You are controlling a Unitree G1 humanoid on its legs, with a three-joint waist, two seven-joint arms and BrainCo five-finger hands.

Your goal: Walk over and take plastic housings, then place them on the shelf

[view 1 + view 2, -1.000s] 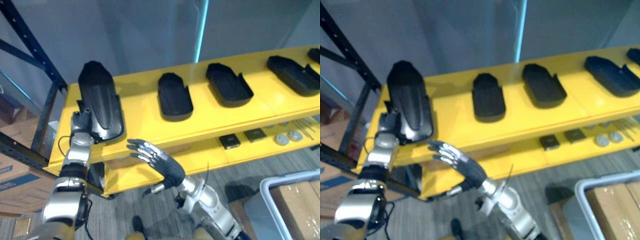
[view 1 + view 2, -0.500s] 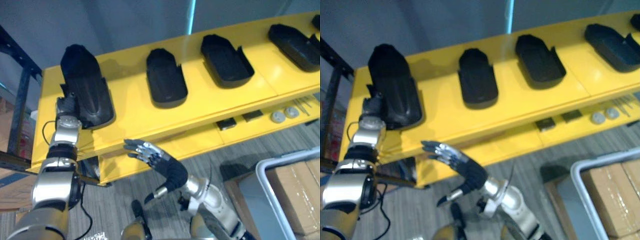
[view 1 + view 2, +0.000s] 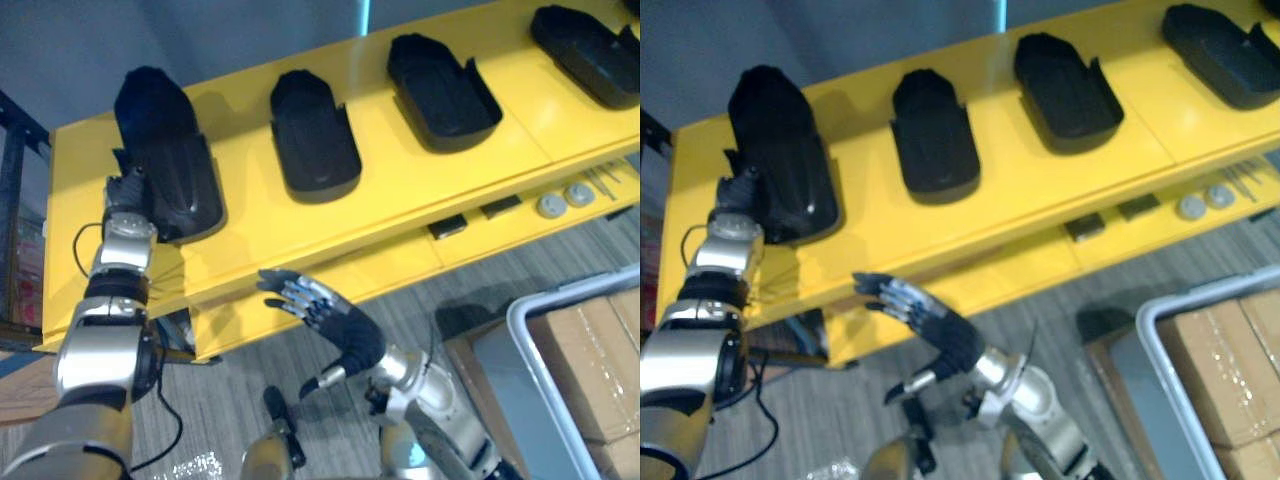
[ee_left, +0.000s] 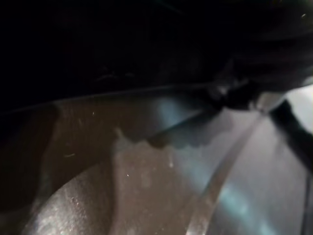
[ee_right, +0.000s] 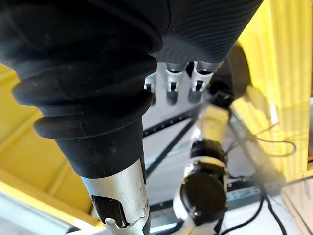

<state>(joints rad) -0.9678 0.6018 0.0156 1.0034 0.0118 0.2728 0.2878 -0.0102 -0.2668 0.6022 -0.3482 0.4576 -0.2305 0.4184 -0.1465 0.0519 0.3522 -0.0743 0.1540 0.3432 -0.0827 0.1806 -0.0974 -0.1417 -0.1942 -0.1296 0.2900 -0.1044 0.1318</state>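
Housing (image 3: 160, 150) still tilted up on the shelf (image 3: 400, 170), left hand (image 3: 125, 192) at its end, grip unreadable; right hand (image 3: 348, 328) hangs, fingers spread, so placement looks not yet done.

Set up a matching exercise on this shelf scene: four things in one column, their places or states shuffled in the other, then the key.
Things:
1. left hand
2. right hand
3. round silver discs
4. cardboard boxes

Places or states:
A. inside the white-rimmed bin
B. on the lower yellow shelf
C. at the near end of the leftmost black housing
D. fingers spread, holding nothing

Pairs: 1-C, 2-D, 3-B, 4-A.
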